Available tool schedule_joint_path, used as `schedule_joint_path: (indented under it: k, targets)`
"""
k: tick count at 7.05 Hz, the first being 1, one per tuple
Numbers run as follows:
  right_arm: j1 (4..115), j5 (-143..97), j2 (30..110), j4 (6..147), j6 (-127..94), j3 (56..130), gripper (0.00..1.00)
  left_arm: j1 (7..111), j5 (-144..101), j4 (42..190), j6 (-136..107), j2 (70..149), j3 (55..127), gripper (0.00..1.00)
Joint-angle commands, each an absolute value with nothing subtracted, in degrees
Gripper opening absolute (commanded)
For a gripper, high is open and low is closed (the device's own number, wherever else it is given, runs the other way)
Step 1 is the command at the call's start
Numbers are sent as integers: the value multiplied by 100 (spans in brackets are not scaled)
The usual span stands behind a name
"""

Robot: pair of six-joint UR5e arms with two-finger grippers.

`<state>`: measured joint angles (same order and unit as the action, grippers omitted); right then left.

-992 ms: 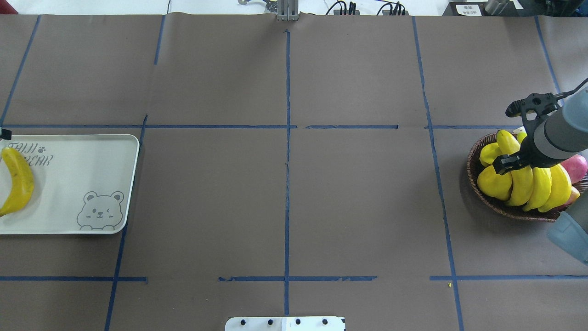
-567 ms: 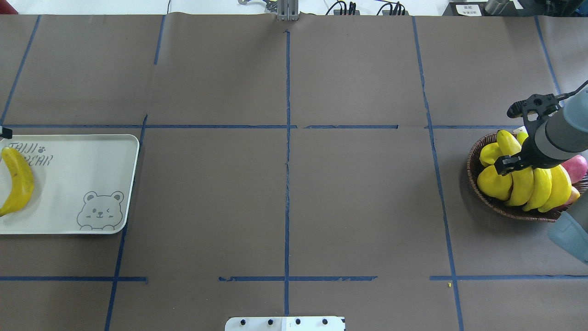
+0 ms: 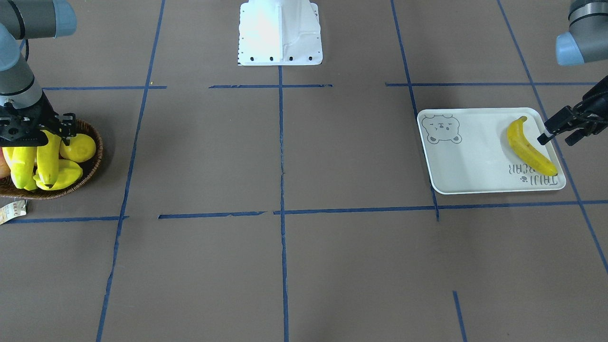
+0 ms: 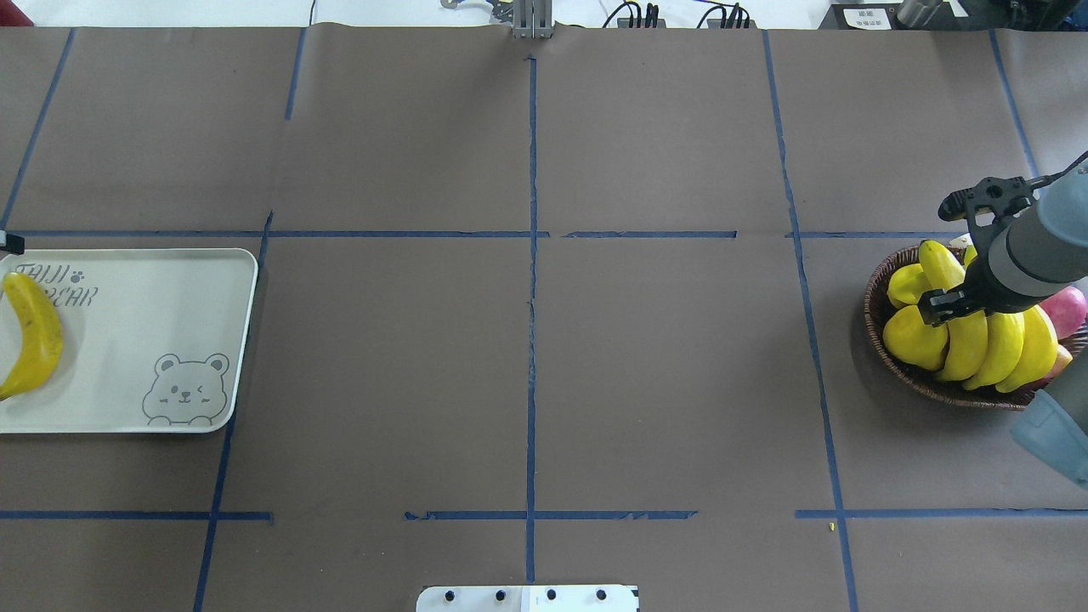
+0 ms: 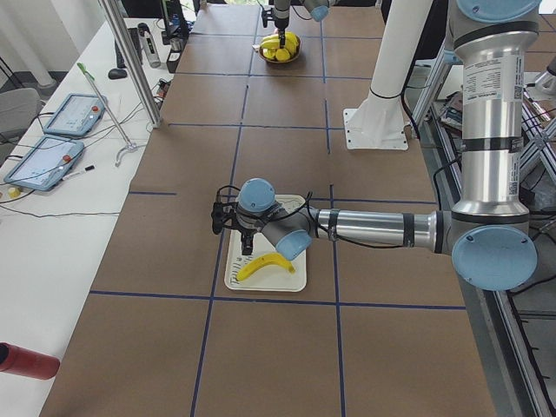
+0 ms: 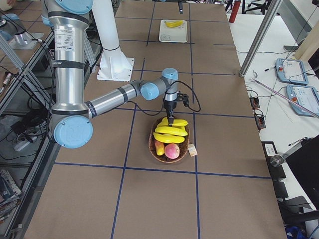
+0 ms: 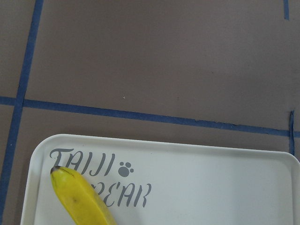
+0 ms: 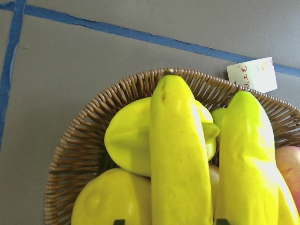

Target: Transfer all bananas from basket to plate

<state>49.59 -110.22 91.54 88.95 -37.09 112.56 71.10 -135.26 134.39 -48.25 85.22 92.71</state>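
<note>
Right wrist-mounted view: jaws wide, astride the next banana.
Its long axis runs straight out between the right arm's jaws toward the bench's far edge, so you close across its width. Other bananas crowd one side in the basket, at the bench's right end. The left arm's jaws gape empty at the plate, one banana on it.

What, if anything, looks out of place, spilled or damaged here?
Nothing stands out. One banana lies flat on the plate by its lettering, the other bananas sit in the basket, and no fruit lies on the table.
</note>
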Motion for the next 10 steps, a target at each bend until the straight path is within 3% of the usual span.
schedule_joint_path:
  k: [1,2,4,5,7,10]
  targets:
    - [4966,-11039,9149,8903,-3709,11259,23,7119,-13526,13438,-4825,8517,9272,100]
    - [5001,-11065,9158,8921,-3700,11285,2,7110,-13535,13438,-4825,8517,9272,100]
    - [5324,-11257,9132,9488,-3134,11573,0,7110,-13526,13438,-4860,8517,9299,100]
    - [5700,-11450,9062,10423,-2494,12028,0,7110,-13526,13438,-4869,8517,9308,100]
    - [5941,-12265,8240,11441,-2030,12287,0,7110,-13535,13438,-4878,8517,9308,100]
    - [5836,-13373,7062,11155,-2650,12041,2,7084,-13579,13430,-5018,8839,9316,100]
